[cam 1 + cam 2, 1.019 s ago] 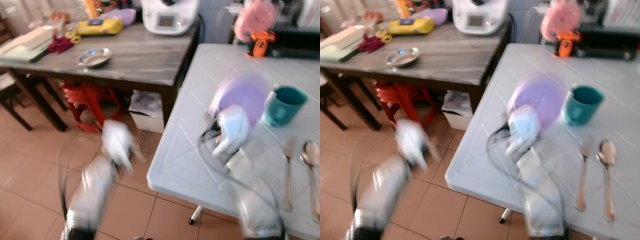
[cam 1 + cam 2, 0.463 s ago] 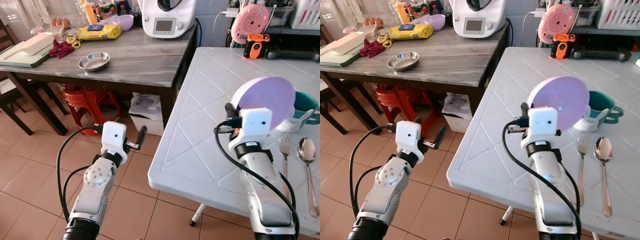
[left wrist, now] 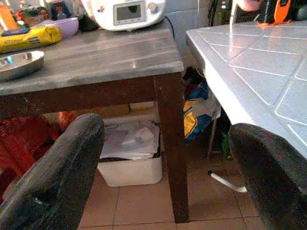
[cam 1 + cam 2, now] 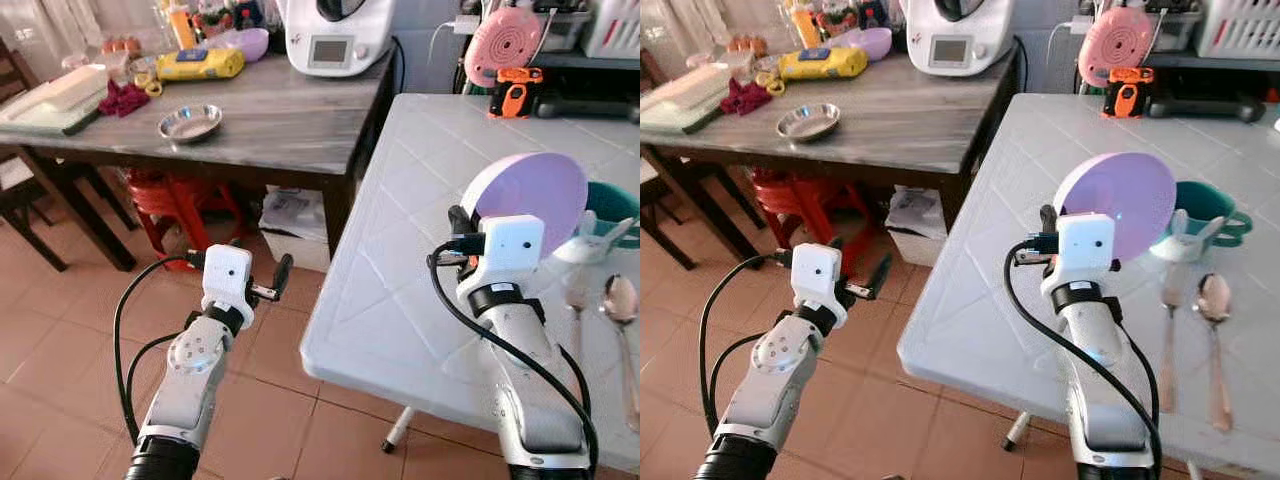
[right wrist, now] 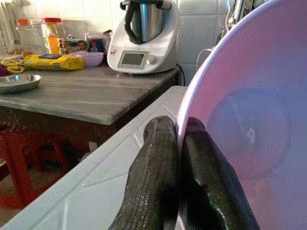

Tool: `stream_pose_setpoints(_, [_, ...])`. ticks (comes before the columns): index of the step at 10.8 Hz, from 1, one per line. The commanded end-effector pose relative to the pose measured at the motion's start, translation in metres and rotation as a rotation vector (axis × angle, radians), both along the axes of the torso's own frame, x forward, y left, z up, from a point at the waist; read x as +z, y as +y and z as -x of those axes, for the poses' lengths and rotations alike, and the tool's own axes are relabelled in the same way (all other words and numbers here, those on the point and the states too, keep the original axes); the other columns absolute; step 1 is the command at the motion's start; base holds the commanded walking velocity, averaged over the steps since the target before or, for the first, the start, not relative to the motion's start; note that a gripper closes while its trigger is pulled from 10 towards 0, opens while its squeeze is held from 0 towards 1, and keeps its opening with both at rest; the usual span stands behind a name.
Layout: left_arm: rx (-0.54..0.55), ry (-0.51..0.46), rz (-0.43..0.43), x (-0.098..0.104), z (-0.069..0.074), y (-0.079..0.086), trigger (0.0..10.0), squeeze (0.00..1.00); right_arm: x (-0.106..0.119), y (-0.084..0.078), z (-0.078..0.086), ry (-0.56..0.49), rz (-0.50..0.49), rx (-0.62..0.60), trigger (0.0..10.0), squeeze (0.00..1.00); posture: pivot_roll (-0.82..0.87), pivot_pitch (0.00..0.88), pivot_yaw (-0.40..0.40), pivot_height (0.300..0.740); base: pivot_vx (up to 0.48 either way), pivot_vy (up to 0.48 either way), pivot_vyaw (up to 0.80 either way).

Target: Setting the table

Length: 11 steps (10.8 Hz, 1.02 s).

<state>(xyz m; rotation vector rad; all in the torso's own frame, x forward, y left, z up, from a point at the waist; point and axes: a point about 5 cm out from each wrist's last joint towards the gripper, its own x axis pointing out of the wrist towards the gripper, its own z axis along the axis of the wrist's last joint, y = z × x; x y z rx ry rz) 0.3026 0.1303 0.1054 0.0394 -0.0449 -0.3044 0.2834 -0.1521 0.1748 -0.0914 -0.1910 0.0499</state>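
Above the white table: right gripper (image 5: 175, 143), fingers pinched tight on the rim of the purple bowl (image 4: 530, 195)
Purple bowl: lifted clear of the table, tilted up on edge, face turned toward the camera
White table (image 4: 400, 290): tiled top, on the robot's right
Just behind the bowl: teal mug (image 4: 612, 205), partly hidden
Near the table's right edge: fork (image 4: 577, 300) and spoon (image 4: 622, 305), lying side by side
Far end of the white table: pink round device (image 4: 500, 40) and orange tool (image 4: 512, 92)
Beside the white table, over the floor tiles: left gripper (image 4: 272, 283), fingers (image 3: 57, 177) spread wide apart, nothing between them
To the left: wooden table (image 4: 250, 120) with steel bowl (image 4: 190, 122), yellow packet (image 4: 200, 63), purple bowl (image 4: 245, 42) and white kitchen appliance (image 4: 335, 35)
Under the wooden table: red stool (image 4: 185, 200) and white bin (image 3: 132, 160)
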Motion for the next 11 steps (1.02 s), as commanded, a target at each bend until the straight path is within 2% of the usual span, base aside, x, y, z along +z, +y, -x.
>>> stream_pose_setpoints(1, [0.013, -0.008, -0.003, 0.0019, -0.0020, 0.0052, 10.0, 0.00, 0.0068, 0.0064, 0.0027, -0.026, -0.017, 0.019, 10.0, 0.00, -0.14, 0.053, 0.135, 0.740, 0.000, 0.480, -0.64])
stream_pose_setpoints(6, [0.005, -0.012, -0.011, 0.0014, -0.0024, 0.0050, 10.0, 0.00, 0.0068, 0.0086, 0.0018, -0.028, -0.029, 0.022, 10.0, 0.00, -0.14, 0.054, 0.134, 0.740, 0.000, 0.480, -0.72])
stream_pose_setpoints(11, [0.007, -0.025, -0.019, 0.0021, -0.0030, 0.0024, 10.0, 0.00, 0.0087, 0.0125, 0.0005, -0.047, -0.024, 0.041, 10.0, 0.00, -0.13, 0.041, 0.132, 0.740, 0.000, 0.480, 0.00])
